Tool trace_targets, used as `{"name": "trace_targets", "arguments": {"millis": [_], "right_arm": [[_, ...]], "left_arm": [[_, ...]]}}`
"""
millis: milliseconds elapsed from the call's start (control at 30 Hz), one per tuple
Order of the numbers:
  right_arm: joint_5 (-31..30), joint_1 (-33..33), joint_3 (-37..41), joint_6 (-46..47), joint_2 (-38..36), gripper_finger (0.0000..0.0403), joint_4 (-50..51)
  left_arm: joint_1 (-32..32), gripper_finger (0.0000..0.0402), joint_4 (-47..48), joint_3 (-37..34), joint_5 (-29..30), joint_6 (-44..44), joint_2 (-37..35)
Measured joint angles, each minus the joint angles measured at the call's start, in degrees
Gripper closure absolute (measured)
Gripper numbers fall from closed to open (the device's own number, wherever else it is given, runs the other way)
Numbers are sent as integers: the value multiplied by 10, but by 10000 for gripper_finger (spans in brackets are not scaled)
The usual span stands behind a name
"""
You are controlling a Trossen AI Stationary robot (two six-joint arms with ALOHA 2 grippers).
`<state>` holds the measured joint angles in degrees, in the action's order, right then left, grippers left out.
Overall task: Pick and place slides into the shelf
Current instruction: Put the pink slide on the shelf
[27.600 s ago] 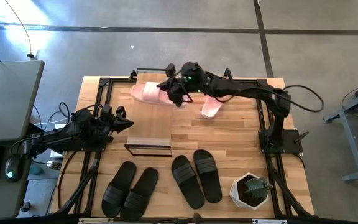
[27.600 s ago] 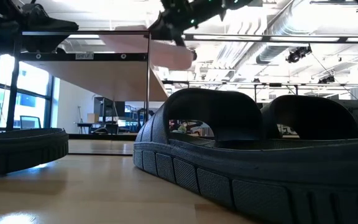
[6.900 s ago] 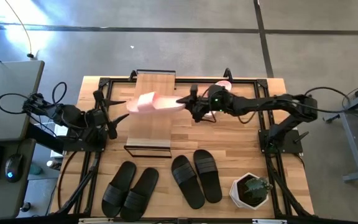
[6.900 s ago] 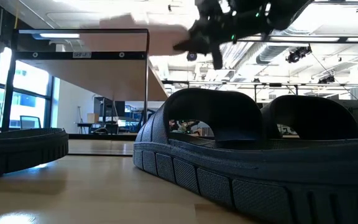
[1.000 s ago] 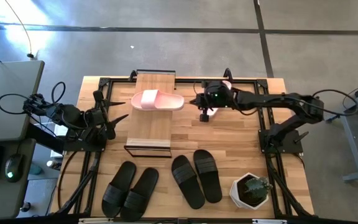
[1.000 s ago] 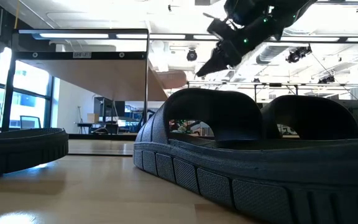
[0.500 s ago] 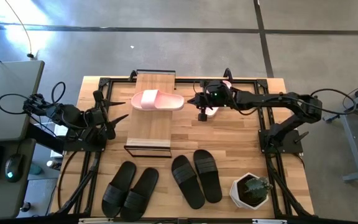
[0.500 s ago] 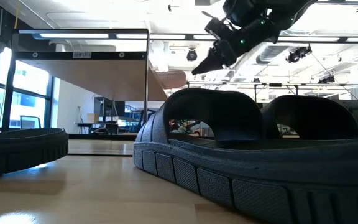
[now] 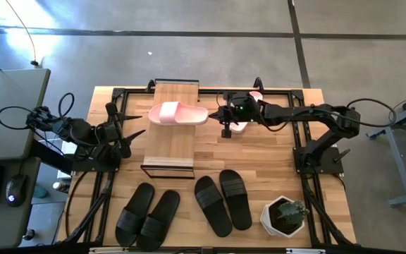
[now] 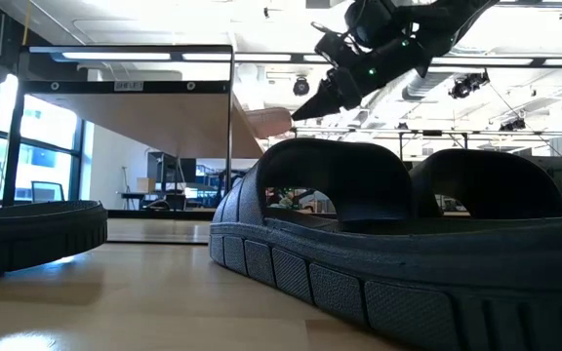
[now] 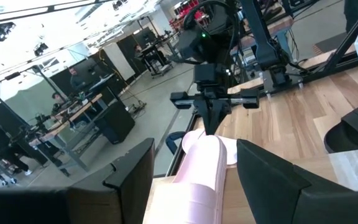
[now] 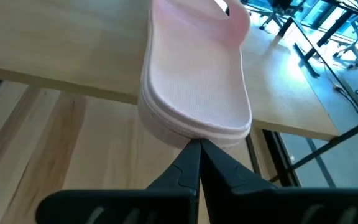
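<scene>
While the right pincer (image 9: 222, 115) hovers with its fingers pressed together and holding nothing, you have the placed pink slide (image 9: 178, 113) straight ahead of its tips, lying on the shelf (image 9: 173, 144). Its long axis runs in line with the pincer, and its heel nearly touches the tips, as the right wrist view shows (image 12: 194, 106). The second pink slide (image 9: 246, 111) lies the opposite way, behind the tips and partly hidden under the right arm, on the tabletop (image 9: 259, 152). So I judge you must pull back and turn toward it, and the right arm is much the nearer one. The left pincer (image 9: 134, 134) waits on the far side of the shelf, fingers apart. The four black slides (image 9: 222, 201) lie well apart from both pincers.
</scene>
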<state>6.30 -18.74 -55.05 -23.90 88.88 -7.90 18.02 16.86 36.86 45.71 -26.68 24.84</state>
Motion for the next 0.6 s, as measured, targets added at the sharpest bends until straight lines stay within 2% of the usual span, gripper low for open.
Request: {"name": "trace_targets", "arguments": {"millis": [600], "right_arm": [[27,-4,-12,-1,16,403,-21]], "left_arm": [[0,192,0,0,1,0,0]]}}
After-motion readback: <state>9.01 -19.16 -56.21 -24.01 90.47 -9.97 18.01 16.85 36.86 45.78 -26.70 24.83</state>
